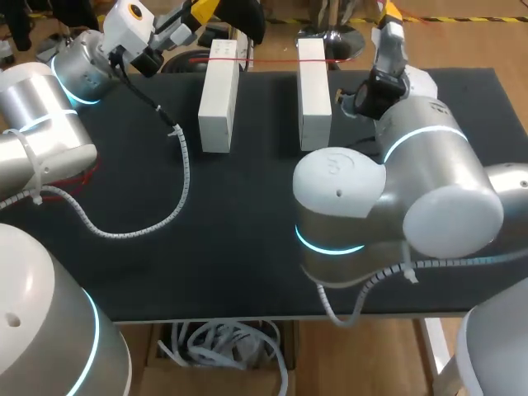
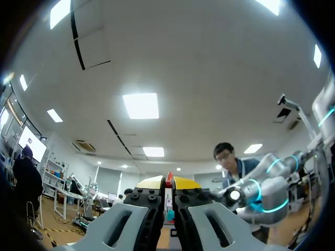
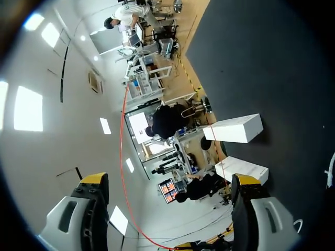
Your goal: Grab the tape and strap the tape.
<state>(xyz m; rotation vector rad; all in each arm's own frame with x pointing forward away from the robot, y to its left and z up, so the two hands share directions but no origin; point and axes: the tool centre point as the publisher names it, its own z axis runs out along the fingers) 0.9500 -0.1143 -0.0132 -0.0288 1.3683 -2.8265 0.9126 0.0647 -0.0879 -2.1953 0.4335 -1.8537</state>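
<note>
A thin red tape (image 1: 272, 59) runs taut across the tops of two white blocks (image 1: 219, 95) (image 1: 313, 91) at the back of the black table. My left gripper (image 1: 205, 10) is held high beyond the left block. In the left wrist view it (image 2: 168, 182) is shut on the red tape (image 2: 168, 178), which shows as a sliver between its yellow tips. My right gripper (image 1: 389, 11) is raised to the right of the right block and stands wide open (image 3: 170, 180). The red tape (image 3: 122, 157) passes as a long line between its fingers, closer to one finger (image 3: 95, 179), touching neither. Both blocks (image 3: 235, 128) lie ahead.
A white spiral-wrapped cable (image 1: 177, 177) from my left arm lies looped over the left half of the table (image 1: 247, 247). My right arm's big elbow (image 1: 388, 190) hangs over the table's right half. A second cable (image 1: 363, 285) droops near the front edge.
</note>
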